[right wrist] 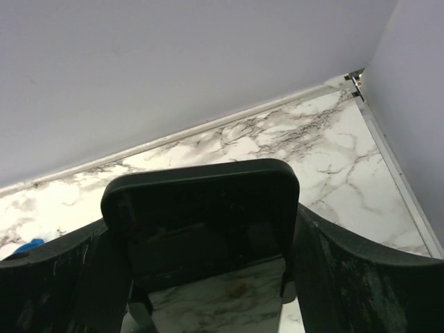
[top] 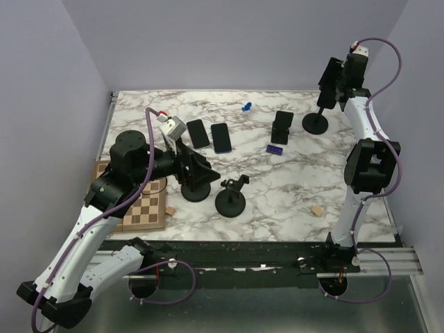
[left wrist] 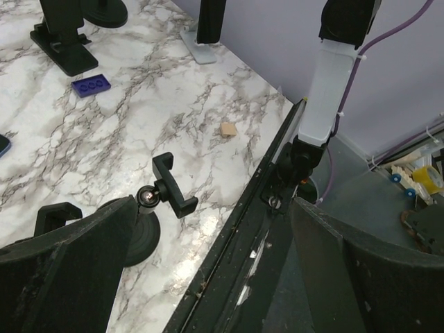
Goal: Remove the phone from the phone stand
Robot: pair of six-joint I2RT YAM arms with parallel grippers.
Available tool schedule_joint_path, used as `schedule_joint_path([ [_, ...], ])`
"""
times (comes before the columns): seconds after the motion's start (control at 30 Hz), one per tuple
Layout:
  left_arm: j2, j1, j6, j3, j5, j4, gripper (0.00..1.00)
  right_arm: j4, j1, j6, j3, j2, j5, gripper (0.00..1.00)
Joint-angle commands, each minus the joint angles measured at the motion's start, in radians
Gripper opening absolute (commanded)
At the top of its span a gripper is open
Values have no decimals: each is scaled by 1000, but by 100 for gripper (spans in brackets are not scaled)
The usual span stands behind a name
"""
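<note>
one phone [right wrist: 201, 215] above marbled table [top: 291, 182], lilac walls [top: 229, 41] behind.

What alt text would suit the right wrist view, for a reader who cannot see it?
A dark phone fills the lower centre, held between the two black fingers of the right gripper. Behind it, the marble table meets a lavender wall, with the table's corner at the upper right.

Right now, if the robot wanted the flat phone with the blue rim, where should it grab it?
Across its two long edges, near the middle, coming straight down from above. The phone lies flat on the table, so only its thin sides offer a hold, and the short width is likely the easier span to close on.
</note>
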Motion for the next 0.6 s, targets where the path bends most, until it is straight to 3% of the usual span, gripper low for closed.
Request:
schedule_joint_path([
  [0.0, -20, 3, -21, -16, 30, 14, 99, -81, 3, -19, 62, 33, 14, 78],
  [0.23, -33, 4, -51, -22, 26, 16, 99, -126, 17, 60, 0, -67, 100, 26],
  [0.37, -37, 3, -99, -25, 26, 35, 98, -207, 43, 116, -86, -194, 204, 10],
  [0.57, -38, -2, -242, -73, 70, 147, 97, -338, 74, 226, -246, -423, 237, 1],
])
